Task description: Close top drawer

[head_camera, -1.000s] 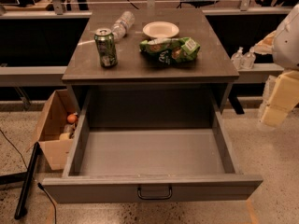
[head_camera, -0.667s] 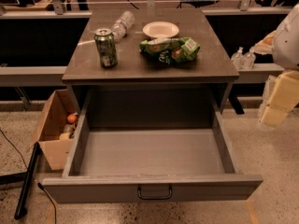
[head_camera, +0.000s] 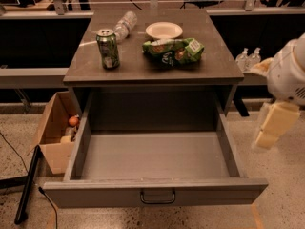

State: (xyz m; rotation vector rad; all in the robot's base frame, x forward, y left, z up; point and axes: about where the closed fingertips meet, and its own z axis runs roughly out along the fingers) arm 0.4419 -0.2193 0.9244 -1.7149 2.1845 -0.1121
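The top drawer (head_camera: 155, 192) is pulled far out of the grey cabinet toward the camera. It is a wide, deep grey box with a flat grey front and a small dark centre pull handle (head_camera: 157, 196). Its inside (head_camera: 152, 156) holds nothing that I can see. My gripper (head_camera: 272, 126) is cream-coloured and hangs from the white arm (head_camera: 288, 75) at the right edge. It is to the right of the drawer's right side wall, apart from it and touching nothing.
On the cabinet top (head_camera: 219, 66) stand a green can (head_camera: 108, 48), a lying plastic bottle (head_camera: 125, 24), a white plate (head_camera: 164, 30) and a green snack bag (head_camera: 172, 50). An open cardboard box (head_camera: 55, 128) sits on the floor left of the drawer, with a black bar (head_camera: 26, 185) beside it.
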